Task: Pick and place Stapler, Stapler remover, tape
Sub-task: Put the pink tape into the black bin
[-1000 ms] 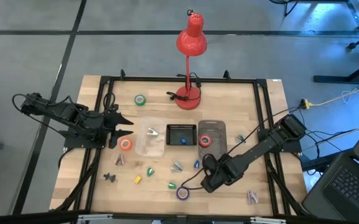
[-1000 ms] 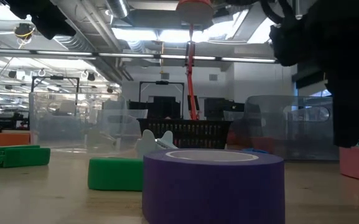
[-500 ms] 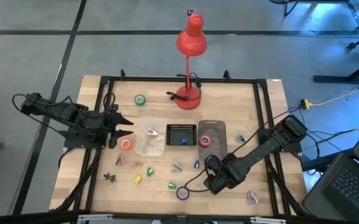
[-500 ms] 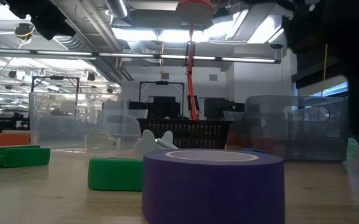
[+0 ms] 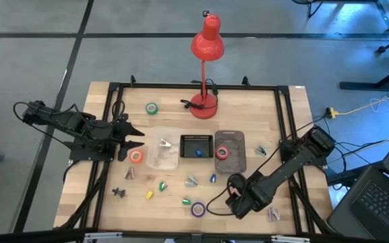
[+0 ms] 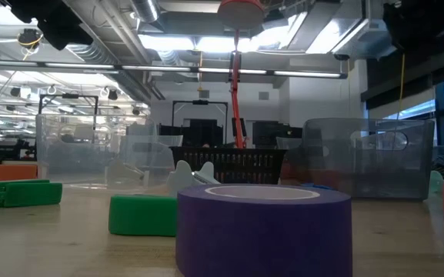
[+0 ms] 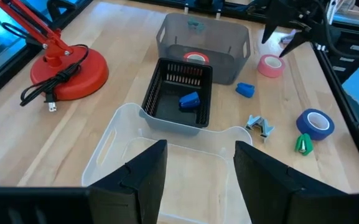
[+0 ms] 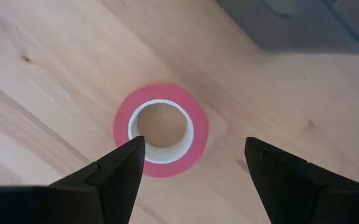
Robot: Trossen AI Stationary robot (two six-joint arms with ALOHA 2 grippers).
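Tape (image 5: 222, 152) in grey bin (image 5: 237, 138)

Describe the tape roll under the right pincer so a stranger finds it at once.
Start at the grey bin near the table's middle, then go toward the front edge to the right pincer, open above a pink tape roll. It lies flat, alone on bare wood; the purple roll sits farther left.

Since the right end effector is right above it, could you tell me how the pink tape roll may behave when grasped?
The pink tape roll lies flat, so it probably won't roll. Its ring shape looks stiff and likely light. The open right end effector is above it, though a smooth rim might slip.
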